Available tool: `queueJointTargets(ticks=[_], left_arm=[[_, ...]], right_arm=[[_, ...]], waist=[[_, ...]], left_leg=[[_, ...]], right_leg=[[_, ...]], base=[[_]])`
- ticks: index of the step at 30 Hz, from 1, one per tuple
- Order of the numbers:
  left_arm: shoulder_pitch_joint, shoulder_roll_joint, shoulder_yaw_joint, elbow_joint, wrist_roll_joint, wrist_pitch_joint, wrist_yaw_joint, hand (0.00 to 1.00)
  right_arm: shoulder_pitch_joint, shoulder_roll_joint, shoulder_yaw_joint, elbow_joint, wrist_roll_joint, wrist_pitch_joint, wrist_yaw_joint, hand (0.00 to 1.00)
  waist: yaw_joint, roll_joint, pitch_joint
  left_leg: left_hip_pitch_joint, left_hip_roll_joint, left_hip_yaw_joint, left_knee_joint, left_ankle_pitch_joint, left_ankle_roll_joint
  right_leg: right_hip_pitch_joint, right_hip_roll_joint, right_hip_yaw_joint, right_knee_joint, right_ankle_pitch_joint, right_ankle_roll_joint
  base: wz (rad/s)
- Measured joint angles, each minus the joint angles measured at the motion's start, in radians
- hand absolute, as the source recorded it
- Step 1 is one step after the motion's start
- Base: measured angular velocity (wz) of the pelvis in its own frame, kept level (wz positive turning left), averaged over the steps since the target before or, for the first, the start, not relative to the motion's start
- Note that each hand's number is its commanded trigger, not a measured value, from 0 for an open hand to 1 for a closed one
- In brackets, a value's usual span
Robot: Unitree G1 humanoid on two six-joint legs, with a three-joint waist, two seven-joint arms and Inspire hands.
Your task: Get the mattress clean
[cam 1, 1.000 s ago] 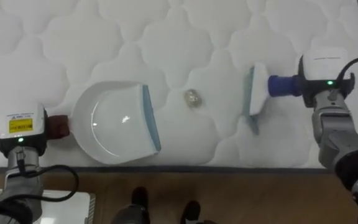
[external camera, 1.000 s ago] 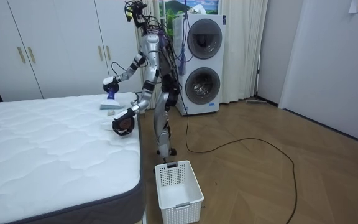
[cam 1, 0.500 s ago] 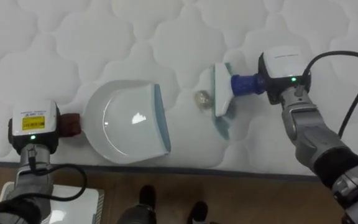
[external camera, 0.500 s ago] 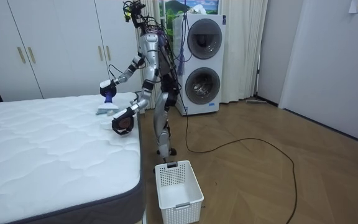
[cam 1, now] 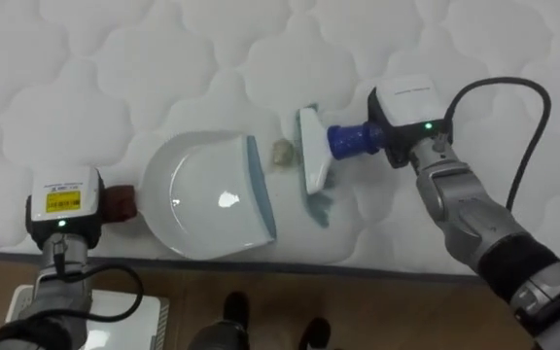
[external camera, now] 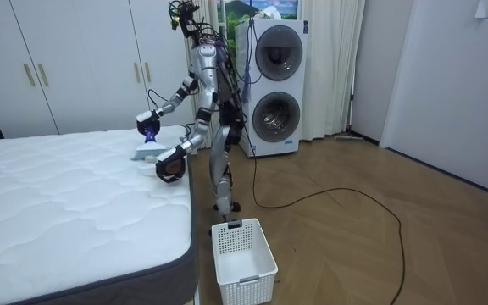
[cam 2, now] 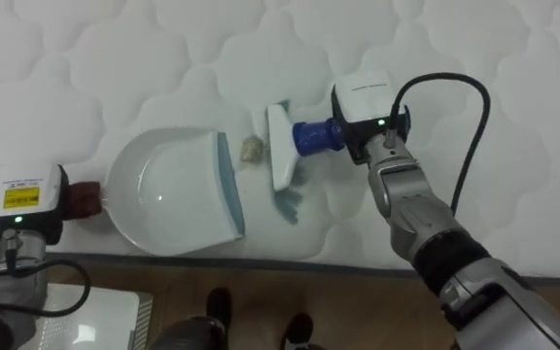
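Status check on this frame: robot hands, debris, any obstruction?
Left robot hand holds dustpan flat on mattress. Right robot hand holds brush, head beside small crumb. Crumb sits just off dustpan lip, path clear.

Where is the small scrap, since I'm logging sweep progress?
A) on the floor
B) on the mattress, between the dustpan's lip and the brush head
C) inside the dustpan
B: the scrap lies on the mattress, between the blue lip of the dustpan and the head of the brush.
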Motion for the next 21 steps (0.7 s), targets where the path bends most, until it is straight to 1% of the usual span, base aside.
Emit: queueJointTargets(ticks=[6,9,12,21], left_arm=[[0.001,0.0,0.0,-0.003,0.0,-0.003,-0.001,1.0],[0.002,0.0,0.0,-0.003,0.001,-0.003,-0.002,1.0],[0.01,0.0,-0.001,-0.003,0.001,-0.003,-0.002,1.0],[0.016,-0.002,-0.002,-0.001,0.0,-0.006,-0.003,1.0]], right_arm=[[0.002,-0.005,0.003,-0.074,-0.024,0.0,0.058,1.0],[0.002,-0.005,0.015,-0.1,-0.039,0.0,0.077,1.0],[0.002,-0.005,0.038,-0.102,-0.045,0.0,0.079,1.0],[0.003,0.002,0.039,-0.111,-0.06,0.0,0.1,1.0]], waist=[[-0.001,-0.001,-0.0038],[-0.002,-0.003,-0.0106],[-0.005,-0.004,-0.0227],[-0.01,-0.005,-0.0232]], left_leg=[[0.0,-0.001,0.004,0.0,0.0,0.001],[0.0,-0.001,0.005,0.0,0.0,0.001],[0.0,-0.001,0.006,0.0,0.001,0.001],[0.013,-0.002,0.004,-0.001,0.002,0.002]], right_leg=[[-0.006,-0.002,0.005,0.003,0.0,0.0],[-0.005,-0.003,0.005,0.003,-0.001,0.0],[-0.004,-0.003,0.003,0.003,-0.001,0.0],[0.012,-0.003,0.003,0.001,-0.001,0.0]], base=[[-0.01],[0.0],[0.0],[0.0]])
